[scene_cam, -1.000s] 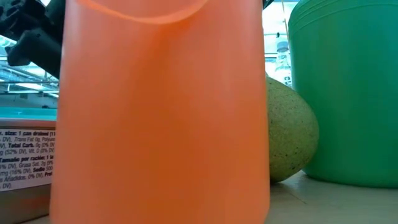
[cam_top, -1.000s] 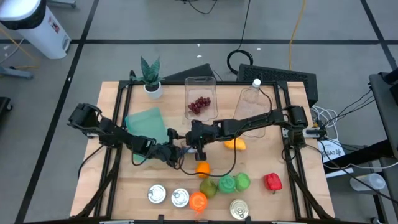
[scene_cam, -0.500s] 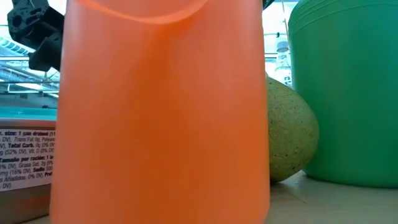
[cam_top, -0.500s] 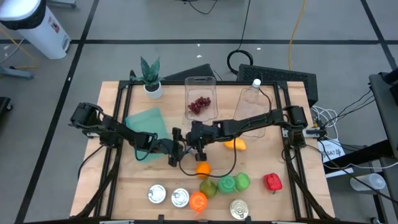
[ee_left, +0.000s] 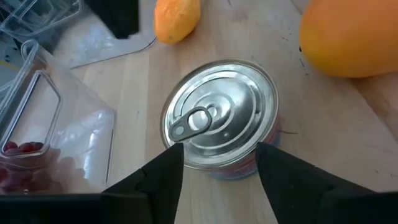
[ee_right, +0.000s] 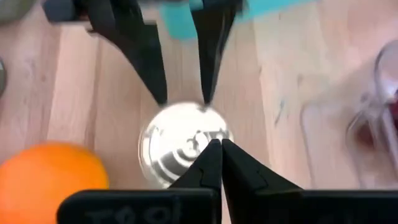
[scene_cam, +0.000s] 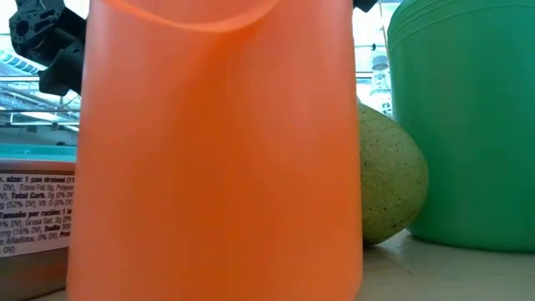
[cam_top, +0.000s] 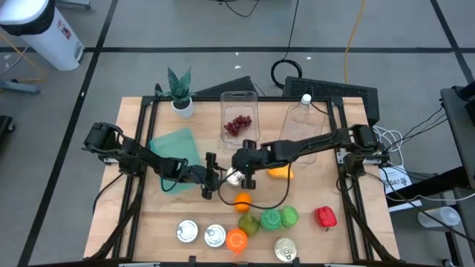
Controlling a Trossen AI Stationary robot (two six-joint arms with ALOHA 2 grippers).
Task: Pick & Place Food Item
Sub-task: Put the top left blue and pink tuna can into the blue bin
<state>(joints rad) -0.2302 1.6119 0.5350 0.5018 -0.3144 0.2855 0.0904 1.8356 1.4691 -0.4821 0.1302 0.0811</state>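
A silver can (cam_top: 234, 176) with a pull-tab lid (ee_left: 219, 115) stands upright on the wooden table, between my two grippers. My left gripper (cam_top: 213, 178) is open and comes level from the table's left; its fingertips (ee_left: 173, 157) stand at the can's near rim. My right gripper (cam_top: 248, 169) is shut and slants down from the right, its tips (ee_right: 214, 148) over the can's lid (ee_right: 183, 140). An orange (cam_top: 242, 200) lies just in front of the can, and a yellow fruit (cam_top: 280, 172) lies to its right. My left gripper has its two open fingertips at the can's rim (ee_left: 186, 158) on the side toward the table's left; I cannot tell whether they touch it. My right gripper holds its shut tips over the can's lid; I cannot tell whether they touch it.
A clear container of red berries (cam_top: 239, 119), a plastic bottle (cam_top: 303, 117), a potted plant (cam_top: 179, 93) and a teal bag (cam_top: 172, 144) stand at the back. At the front are cans (cam_top: 187, 231), an orange cup (scene_cam: 217, 150), green items (cam_top: 278, 217) and a red pepper (cam_top: 325, 216).
My left gripper has gone toward the table's right, up to the can. My right gripper has drawn back a little toward the right edge, and the can now shows between the two grippers.
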